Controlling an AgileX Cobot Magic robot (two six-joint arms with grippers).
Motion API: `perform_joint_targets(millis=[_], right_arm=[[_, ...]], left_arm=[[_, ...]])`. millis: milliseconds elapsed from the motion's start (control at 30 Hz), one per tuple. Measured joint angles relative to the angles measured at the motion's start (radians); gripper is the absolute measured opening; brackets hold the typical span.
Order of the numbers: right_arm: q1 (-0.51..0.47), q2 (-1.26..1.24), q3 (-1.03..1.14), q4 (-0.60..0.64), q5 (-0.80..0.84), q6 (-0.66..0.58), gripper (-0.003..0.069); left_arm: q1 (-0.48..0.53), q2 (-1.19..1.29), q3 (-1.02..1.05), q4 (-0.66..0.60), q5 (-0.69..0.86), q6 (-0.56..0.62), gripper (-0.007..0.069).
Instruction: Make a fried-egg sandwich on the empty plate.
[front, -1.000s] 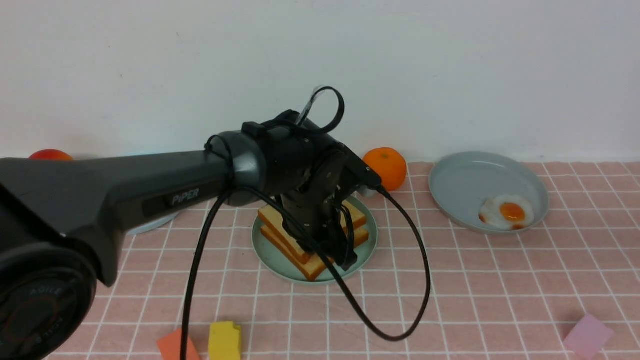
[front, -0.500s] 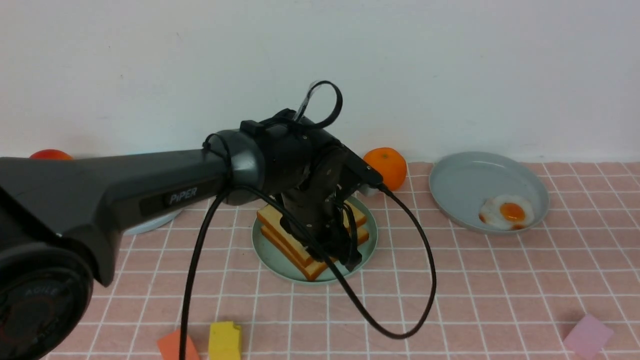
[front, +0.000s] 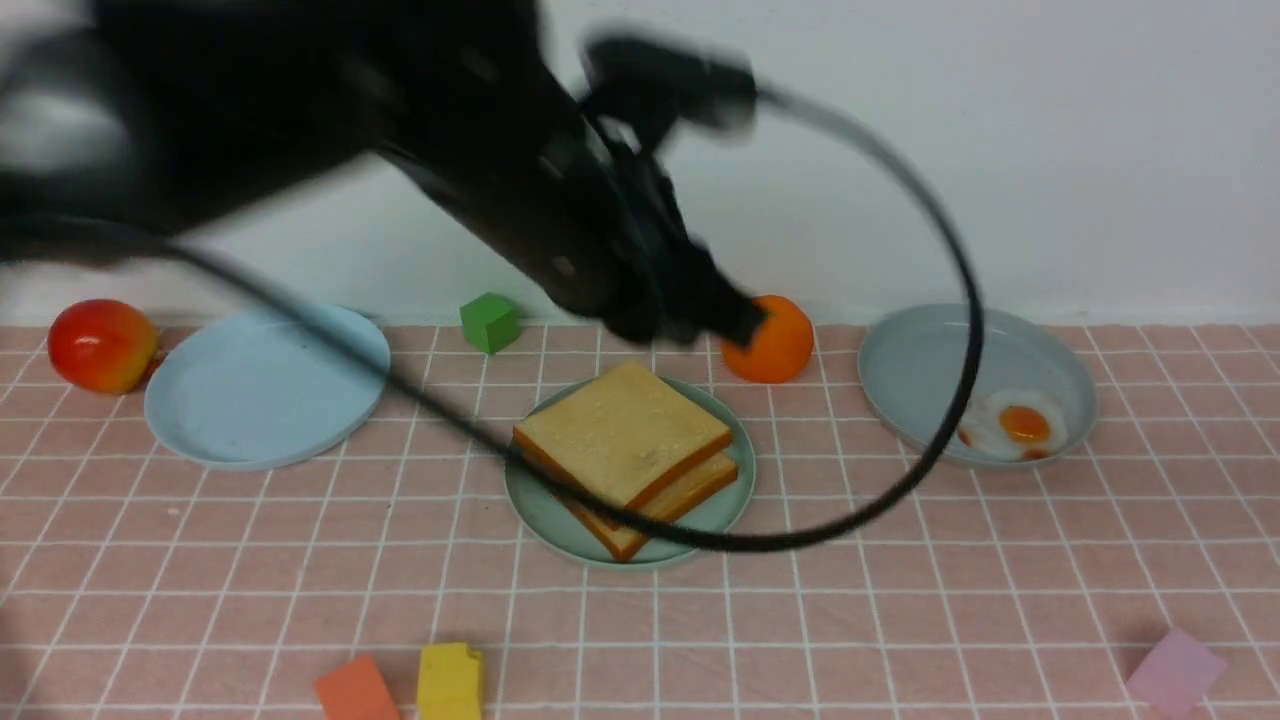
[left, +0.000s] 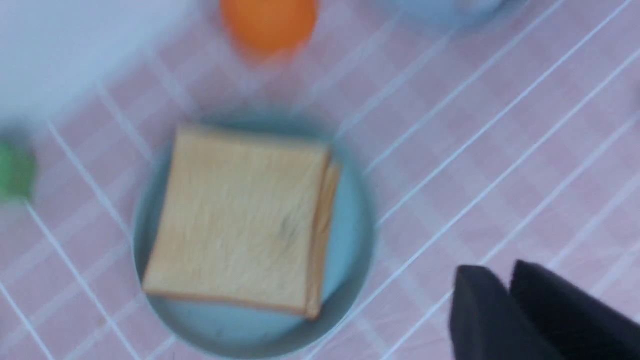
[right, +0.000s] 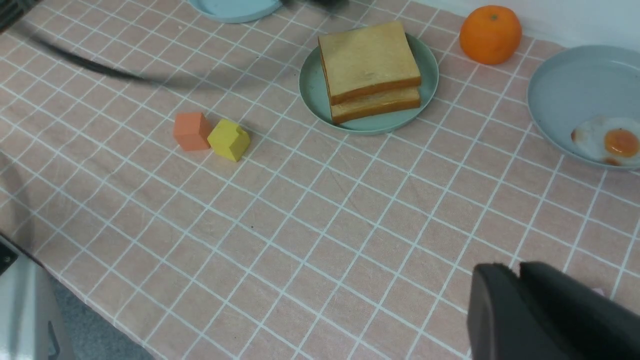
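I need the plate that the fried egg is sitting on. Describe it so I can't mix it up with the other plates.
Start at the white back wall and follow the pink checked cloth to the robot's right, just past the orange. There lies a round grey-blue plate with the fried egg at its near right edge. The mint-green plate holds two toast slices, and the light blue plate is bare.

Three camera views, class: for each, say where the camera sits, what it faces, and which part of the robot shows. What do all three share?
Front view: between the arms, facing the wall; blurred left arm and left gripper.
Left wrist view: above the round mint-green plate, looking down; closed fingertips.
Right wrist view: over the near cloth, facing the glossy fried egg; right gripper, shut.
Shared: two stacked golden toast slices.
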Motion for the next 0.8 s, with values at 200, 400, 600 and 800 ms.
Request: perform_joint_targets(millis=[200,400,600,800], right_arm=[[0.0,0.0,0.0,0.0,0.007,0.0,0.0087],[0.0,0.0,0.0,-0.004,0.007,0.002,0.0025],[0.0,0.0,0.0,-0.019,0.007,0.024,-0.0009],[0.0,-0.001,0.0,-0.022,0.007,0.03,-0.0009]], left_arm=[[0.0,-0.446,0.339,-0.067,-0.196,0.056,-0.0013],[0.0,-0.798,0.744,-0.092,-0.42,0.059,-0.0013],[0.0,-1.019,1.021,-0.107,-0.613,0.042,-0.0013],[0.0,-1.181,1.147,-0.128,-0.745,0.007,-0.0013]])
